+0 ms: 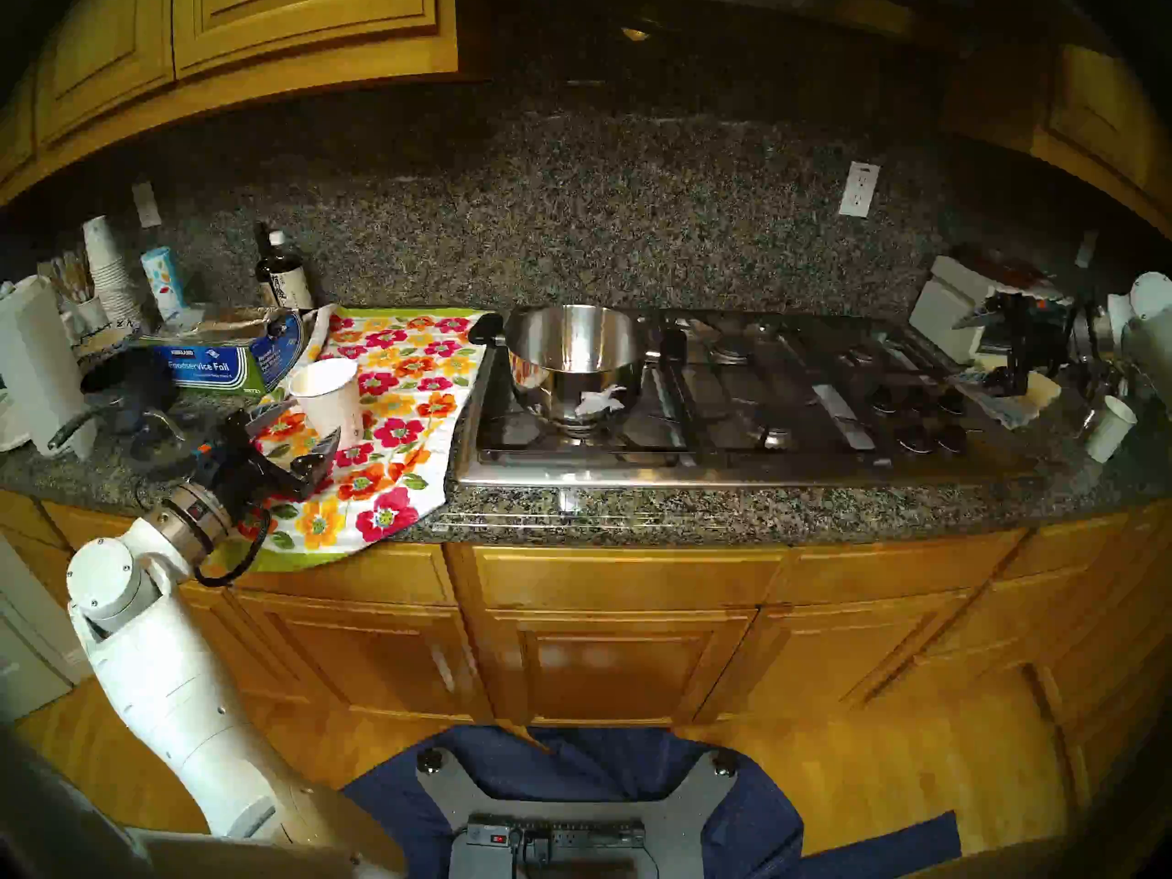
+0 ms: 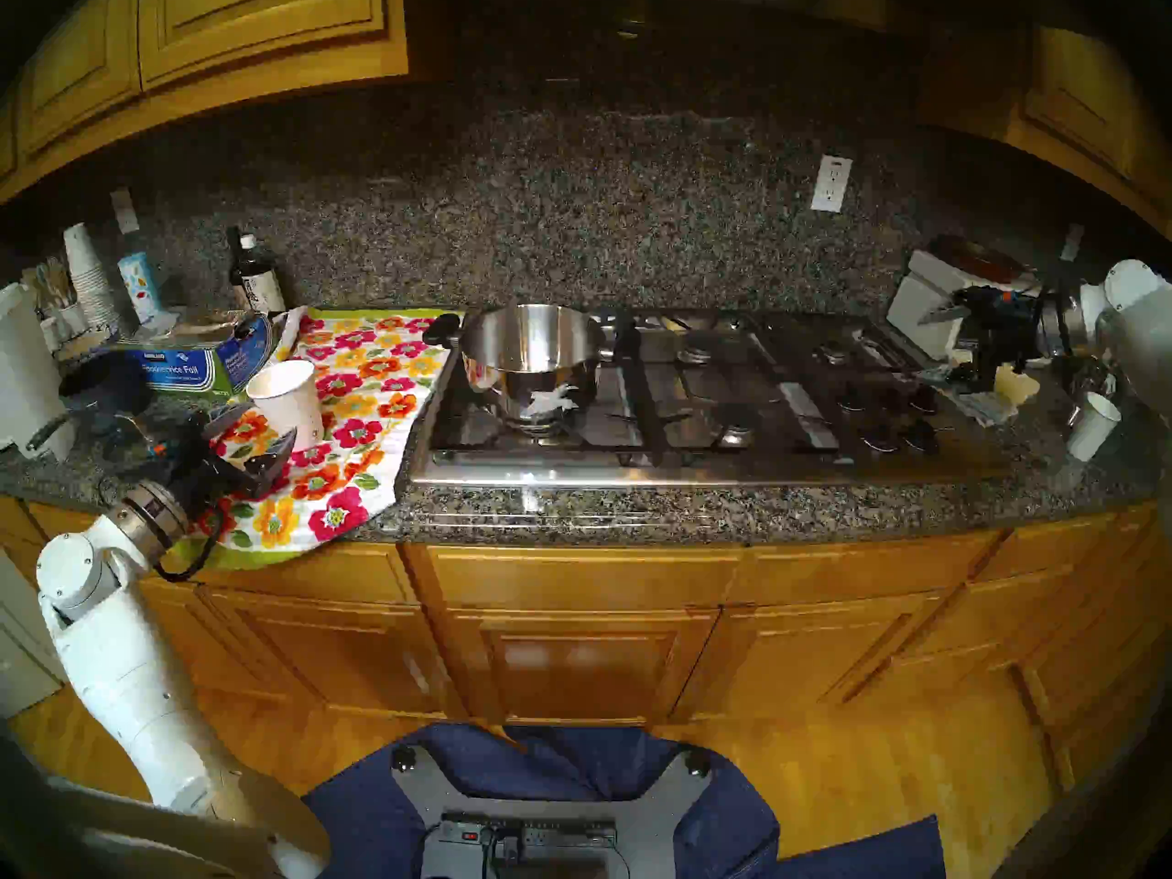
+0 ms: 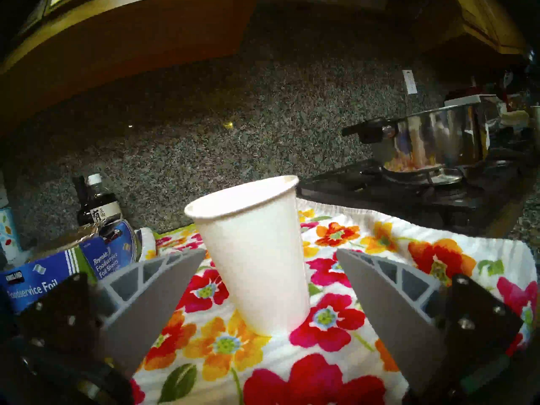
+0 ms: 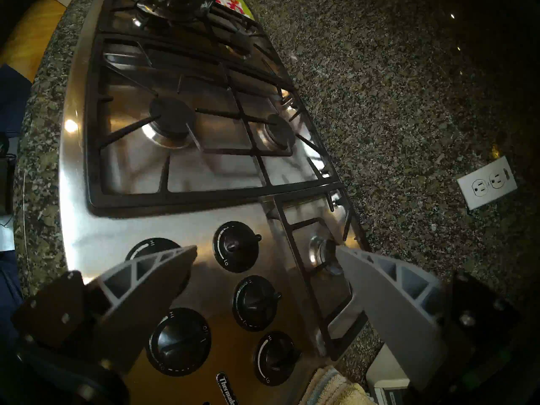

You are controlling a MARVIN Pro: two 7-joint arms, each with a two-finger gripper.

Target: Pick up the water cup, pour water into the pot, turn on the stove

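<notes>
Nearest the head camera, low on the left, my white left arm reaches up to the counter edge. Its gripper, my left gripper [image 1: 298, 430], points level at the plain white tapered paper water cup [image 1: 328, 402], fingers spread apart and empty. In the left wrist view the grey ribbed fingers [image 3: 163, 281] stand either side of the cup's base, clear of its wall, touching nothing.

The cup stands upright on a floral cloth of red, orange and yellow flowers [image 1: 393, 427], which hangs over the granite counter's front edge. Behind the cloth to the left lies a blue foil box [image 1: 209, 364].

Right of the cloth sits the wide stainless steel gas stove [image 1: 729, 408] with black iron grates. On its left front burner stands the shiny stainless steel pot [image 1: 574, 364], two black side handles, torn white sticker on its side. Whether it holds water I cannot tell.

Farther right, the cluster of black round knobs [image 4: 236, 246] lies below my right gripper [image 4: 266, 254], which hangs above them, fingers wide apart, holding nothing. A smaller white paper cup [image 1: 1110, 427] stands near the counter's right end.
</notes>
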